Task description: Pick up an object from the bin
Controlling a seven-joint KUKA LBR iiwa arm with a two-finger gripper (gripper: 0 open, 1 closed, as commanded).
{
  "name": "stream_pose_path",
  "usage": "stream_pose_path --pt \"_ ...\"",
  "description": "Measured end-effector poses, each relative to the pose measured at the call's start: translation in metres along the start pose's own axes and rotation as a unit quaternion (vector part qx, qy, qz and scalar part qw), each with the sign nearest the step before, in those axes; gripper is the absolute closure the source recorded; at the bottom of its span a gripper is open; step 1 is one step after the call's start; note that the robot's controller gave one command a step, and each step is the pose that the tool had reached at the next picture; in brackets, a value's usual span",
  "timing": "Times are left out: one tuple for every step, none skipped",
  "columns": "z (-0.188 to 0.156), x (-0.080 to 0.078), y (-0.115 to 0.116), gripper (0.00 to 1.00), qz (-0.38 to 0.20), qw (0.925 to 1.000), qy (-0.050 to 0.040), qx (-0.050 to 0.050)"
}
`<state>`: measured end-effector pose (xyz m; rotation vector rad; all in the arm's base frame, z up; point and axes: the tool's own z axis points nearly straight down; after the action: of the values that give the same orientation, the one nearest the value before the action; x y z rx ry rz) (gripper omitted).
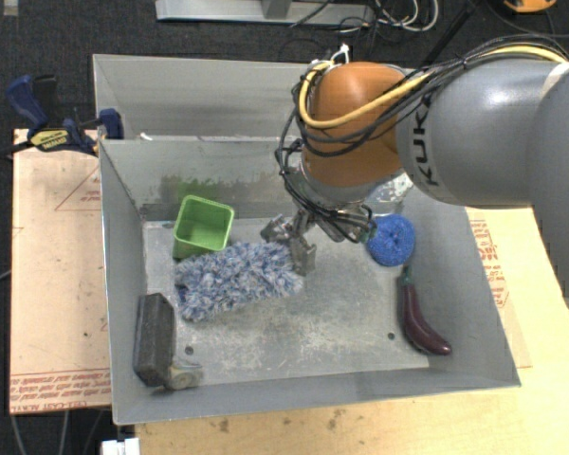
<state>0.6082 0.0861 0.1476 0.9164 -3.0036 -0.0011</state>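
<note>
— Cloth (232,278), the blue-and-white woolly one: where does it lie in the bin (303,391)?
— Mid-floor, bunched up. Nearer, at the front left, is a dark grey block (154,337), with a small pale bit at its near end that I can't make out. At the front right lies a purple eggplant (420,320).
— And the claw (299,246)?
— Down at the cloth's right end, touching it or just above; I cannot tell which, nor whether it is apart or together.
— Farther back?
— A blue ball (392,240) sits just right of the claw, partly cut off by the arm (493,131). A green cup (203,226) stands upright behind the cloth. Something clear lies behind the arm, too hidden to name.
</note>
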Motion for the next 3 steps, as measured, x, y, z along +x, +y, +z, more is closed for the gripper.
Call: stream_pose_path --pt "-0.027 0.002 -0.001 1.00 0.023 0.9997 -0.0050 0.001" --pt "-0.137 0.011 0.001 1.00 0.019 0.9998 -0.0026 0.001" --pt "-0.136 0.011 0.001 1.00 0.019 0.9998 -0.0025 0.001"
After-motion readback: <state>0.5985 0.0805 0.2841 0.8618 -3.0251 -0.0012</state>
